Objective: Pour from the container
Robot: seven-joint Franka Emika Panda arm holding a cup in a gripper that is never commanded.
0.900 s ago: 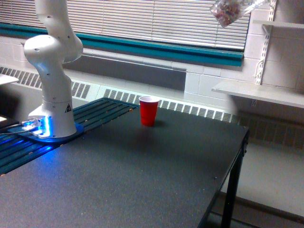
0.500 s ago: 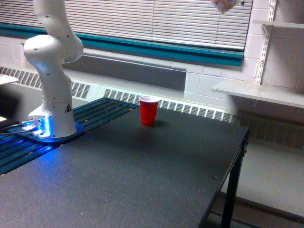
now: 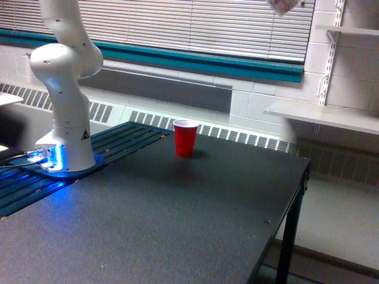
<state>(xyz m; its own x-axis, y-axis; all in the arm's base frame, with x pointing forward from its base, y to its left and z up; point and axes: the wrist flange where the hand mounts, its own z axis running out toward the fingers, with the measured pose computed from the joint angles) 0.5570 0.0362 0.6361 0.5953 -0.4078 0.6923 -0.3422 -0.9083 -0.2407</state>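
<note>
Only the lower part of the clear container [image 3: 283,5] shows, at the very top edge of the exterior view, with pinkish-brown bits inside. It hangs high above the table and toward the exterior view's right of the red cup [image 3: 186,138]. The red cup stands upright and open-topped near the far edge of the black table [image 3: 195,225]. My gripper is above the frame and hidden, so what holds the container cannot be seen.
The arm's white base column [image 3: 64,94] stands on the exterior view's left on a blue-lit mount [image 3: 44,158]. A slatted blue rack [image 3: 121,139] lies beside it. White wall shelves [image 3: 323,115] hang beyond the table's right edge.
The container has risen from well inside the frame to its top edge, so most of it is now cut off. The red cup has not moved.
</note>
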